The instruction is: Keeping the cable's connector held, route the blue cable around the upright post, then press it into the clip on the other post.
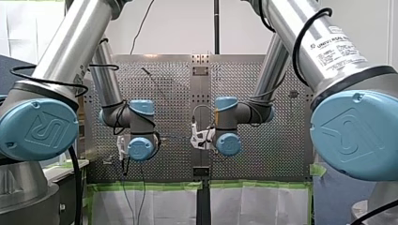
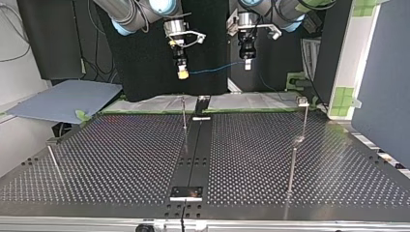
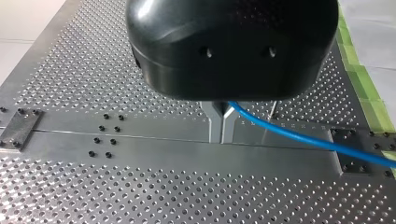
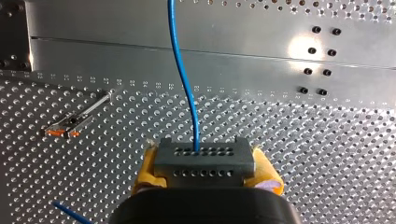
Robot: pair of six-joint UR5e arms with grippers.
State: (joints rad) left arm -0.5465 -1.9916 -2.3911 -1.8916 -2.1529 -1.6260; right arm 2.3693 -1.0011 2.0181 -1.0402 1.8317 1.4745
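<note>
Rising from the perforated worktop (image 2: 121,159) in the top view are a thin middle post (image 2: 184,116) and a post at right (image 2: 304,118), both well apart from the blue cable (image 2: 217,69). A dark backdrop (image 2: 145,63) hangs behind. My right hand (image 2: 183,73) is clamped, yellow pads (image 4: 145,172) on the grey connector (image 4: 203,161); my left hand (image 3: 221,135) has its metal fingers (image 3: 215,123) closed on the cable strung between them.

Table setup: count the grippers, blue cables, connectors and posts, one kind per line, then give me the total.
Grippers: 2
Blue cable: 1
Connector: 1
Posts: 4
Total: 8
</note>
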